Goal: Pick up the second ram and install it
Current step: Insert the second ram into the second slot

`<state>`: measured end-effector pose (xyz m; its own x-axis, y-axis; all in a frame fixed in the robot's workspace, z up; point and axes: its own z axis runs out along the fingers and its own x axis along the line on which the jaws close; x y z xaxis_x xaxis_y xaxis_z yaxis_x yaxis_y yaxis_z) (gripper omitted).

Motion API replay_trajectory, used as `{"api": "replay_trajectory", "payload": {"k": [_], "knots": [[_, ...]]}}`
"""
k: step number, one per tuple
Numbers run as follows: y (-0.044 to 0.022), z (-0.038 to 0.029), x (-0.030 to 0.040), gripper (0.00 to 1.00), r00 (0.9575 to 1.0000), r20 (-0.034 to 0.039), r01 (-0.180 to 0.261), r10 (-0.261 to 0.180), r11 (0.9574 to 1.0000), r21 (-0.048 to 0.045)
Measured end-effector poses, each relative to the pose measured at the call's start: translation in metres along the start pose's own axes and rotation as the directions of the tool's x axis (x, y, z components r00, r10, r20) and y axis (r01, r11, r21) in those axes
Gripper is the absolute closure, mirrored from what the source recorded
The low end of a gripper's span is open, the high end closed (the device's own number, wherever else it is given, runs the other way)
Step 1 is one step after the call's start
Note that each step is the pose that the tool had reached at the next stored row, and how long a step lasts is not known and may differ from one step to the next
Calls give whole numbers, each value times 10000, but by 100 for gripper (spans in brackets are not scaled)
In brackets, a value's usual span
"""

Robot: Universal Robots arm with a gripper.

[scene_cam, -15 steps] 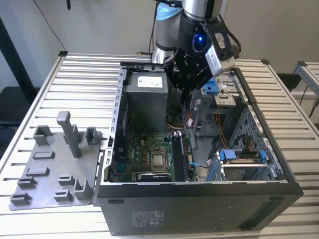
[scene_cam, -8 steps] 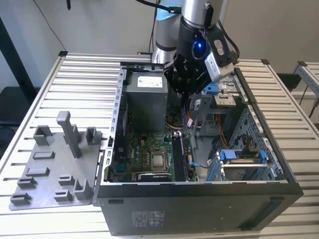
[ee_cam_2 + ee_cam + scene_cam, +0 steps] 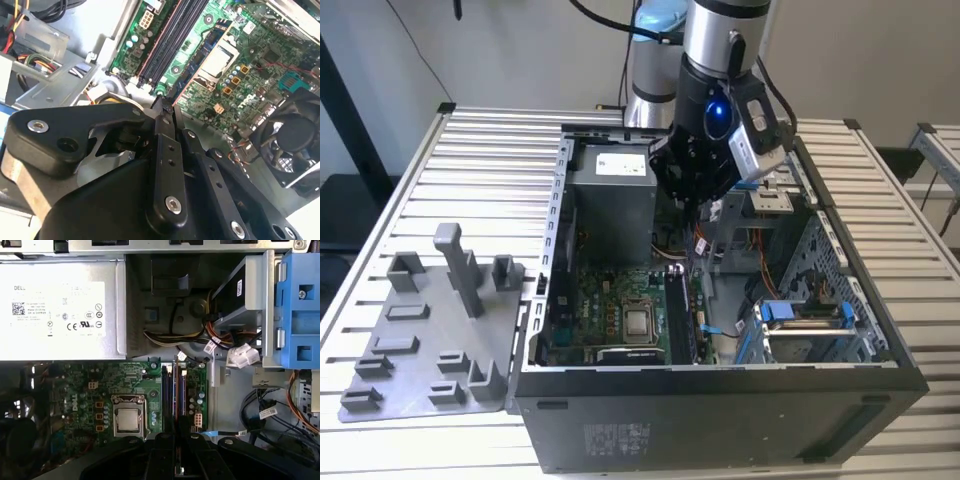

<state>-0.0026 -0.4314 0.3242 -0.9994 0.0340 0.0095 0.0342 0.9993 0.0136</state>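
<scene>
My gripper [image 3: 694, 200] hangs inside the open computer case [image 3: 720, 385], a little above the motherboard [image 3: 620, 300]. In the second wrist view its black fingertips [image 3: 164, 106] are closed on a memory stick, held between them. Straight below them lie the memory slots [image 3: 173, 390], where long dark sticks [image 3: 170, 40] stand side by side. These sticks also appear in the exterior view as dark strips [image 3: 677, 318] beside the processor socket [image 3: 638, 322]. The one in my gripper is the second ram.
A grey plastic tray [image 3: 425, 340] with blocks and a tall post lies on the slatted table at the exterior view's left. Inside the case are the power supply [image 3: 57, 310], cable bundles [image 3: 220, 342], a blue drive bracket [image 3: 300, 315] and a fan [image 3: 290, 145].
</scene>
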Motion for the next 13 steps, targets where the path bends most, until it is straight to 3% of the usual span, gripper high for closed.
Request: {"api": "replay_trajectory", "payload": {"k": [9, 13], "knots": [[-6, 138, -2, 86, 10000, 5, 1, -1, 10000, 24], [-69, 201, -5, 86, 10000, 6, 4, -5, 10000, 22]]}}
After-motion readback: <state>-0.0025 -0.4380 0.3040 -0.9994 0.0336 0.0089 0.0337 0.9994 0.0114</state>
